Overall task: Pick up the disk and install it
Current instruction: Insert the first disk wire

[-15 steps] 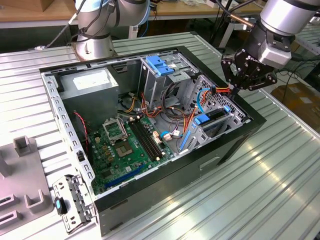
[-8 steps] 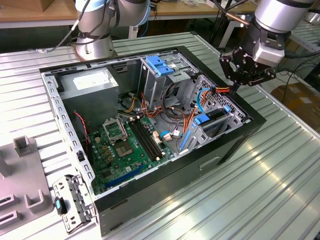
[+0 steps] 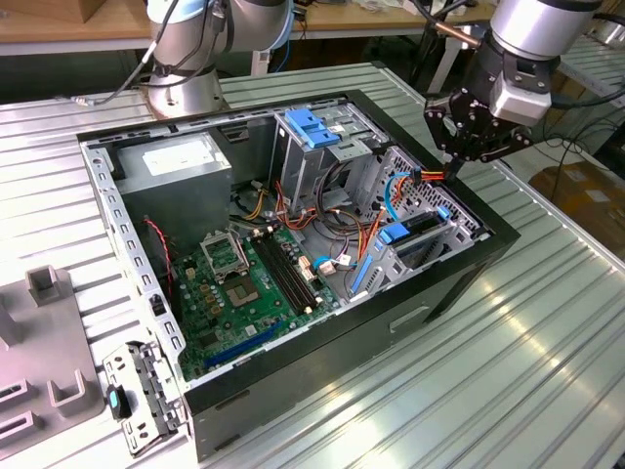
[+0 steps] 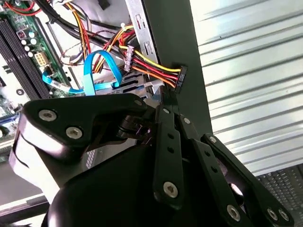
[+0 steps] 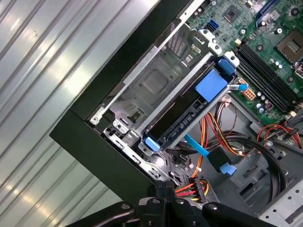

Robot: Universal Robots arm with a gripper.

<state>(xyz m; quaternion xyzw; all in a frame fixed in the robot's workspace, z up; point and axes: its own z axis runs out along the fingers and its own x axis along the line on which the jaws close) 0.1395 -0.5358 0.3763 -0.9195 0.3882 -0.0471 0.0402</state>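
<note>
The computer case (image 3: 459, 283) lay open on the ribbed metal table (image 3: 547, 371). The gripper (image 3: 451, 171) hung over the case's corner on the exterior view's right, just at the rim beside the drive cage (image 3: 391, 264). The disk (image 5: 182, 116) was not in the gripper. In the first wrist view I saw it sitting inside this cage, slid in edge-on between its blue carrier rails, with a blue tab at one end. The two black fingers (image 4: 168, 137) were drawn close together, and between their tips they pinched a black power connector (image 4: 181, 78) with red, yellow and black wires running from it into the case. This connector was near the end of the disk but apart from it, close to the dark wall of the case. A blue data cable (image 4: 97, 71) made a loop just beside the wires. Deeper in the case lay the green motherboard (image 3: 239, 283), and the grey power supply box (image 3: 176, 161) stood in the far corner, toward the exterior view's left.
</note>
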